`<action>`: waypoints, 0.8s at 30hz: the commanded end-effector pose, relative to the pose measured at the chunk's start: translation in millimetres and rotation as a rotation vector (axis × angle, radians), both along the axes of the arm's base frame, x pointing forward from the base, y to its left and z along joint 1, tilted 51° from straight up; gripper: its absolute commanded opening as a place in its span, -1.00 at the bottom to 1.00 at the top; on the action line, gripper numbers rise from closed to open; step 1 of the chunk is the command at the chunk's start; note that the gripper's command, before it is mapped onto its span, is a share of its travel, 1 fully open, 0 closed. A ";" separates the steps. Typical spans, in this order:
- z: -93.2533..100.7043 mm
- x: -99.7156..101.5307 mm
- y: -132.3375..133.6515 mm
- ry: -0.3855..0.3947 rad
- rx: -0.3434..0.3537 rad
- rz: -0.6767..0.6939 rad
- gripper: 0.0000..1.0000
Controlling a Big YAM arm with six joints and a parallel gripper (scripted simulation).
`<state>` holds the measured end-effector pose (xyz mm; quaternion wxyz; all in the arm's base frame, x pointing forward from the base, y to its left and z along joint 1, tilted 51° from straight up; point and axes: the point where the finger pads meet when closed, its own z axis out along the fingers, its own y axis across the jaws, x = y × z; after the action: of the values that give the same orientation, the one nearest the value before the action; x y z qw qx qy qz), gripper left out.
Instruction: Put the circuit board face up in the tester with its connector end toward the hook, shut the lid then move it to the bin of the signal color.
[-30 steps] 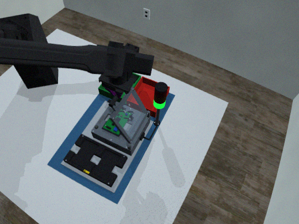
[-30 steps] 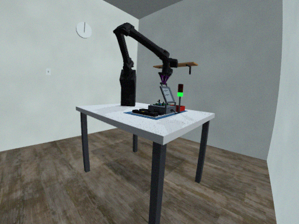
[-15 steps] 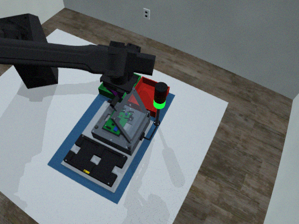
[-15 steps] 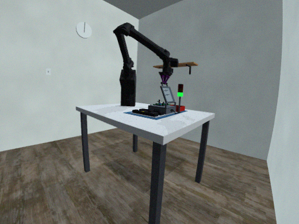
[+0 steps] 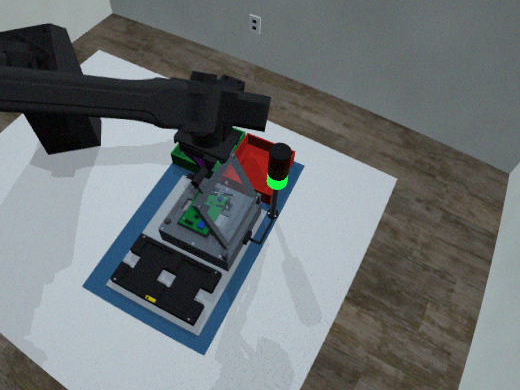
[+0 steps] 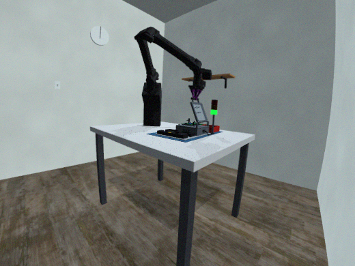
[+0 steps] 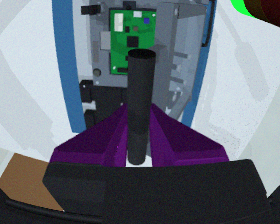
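Observation:
The green circuit board (image 5: 204,214) lies face up on the plate of the grey tester (image 5: 212,226); it also shows in the wrist view (image 7: 131,41). The tester's clear lid (image 5: 227,196) stands raised, nearly upright in the exterior view (image 6: 199,112). My gripper (image 5: 202,166), with purple fingers, is shut on the lid's black handle (image 7: 139,103) at the lid's top edge, above the tester.
The green bin (image 5: 184,156) and red bin (image 5: 256,159) stand behind the tester, partly under my arm. The black tray (image 5: 165,284) with two empty pockets lies in front of the tester on the blue mat.

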<state>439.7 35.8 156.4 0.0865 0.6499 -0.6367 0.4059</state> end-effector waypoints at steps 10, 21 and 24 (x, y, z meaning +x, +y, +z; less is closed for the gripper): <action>41.4 51.1 15.1 -0.116 0.026 0.024 -1.00; 42.9 53.3 15.0 -0.116 0.025 0.022 -1.00; 42.9 53.3 15.0 -0.116 0.025 0.022 -1.00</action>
<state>440.4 36.3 157.2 0.0866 0.6504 -0.6368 0.4049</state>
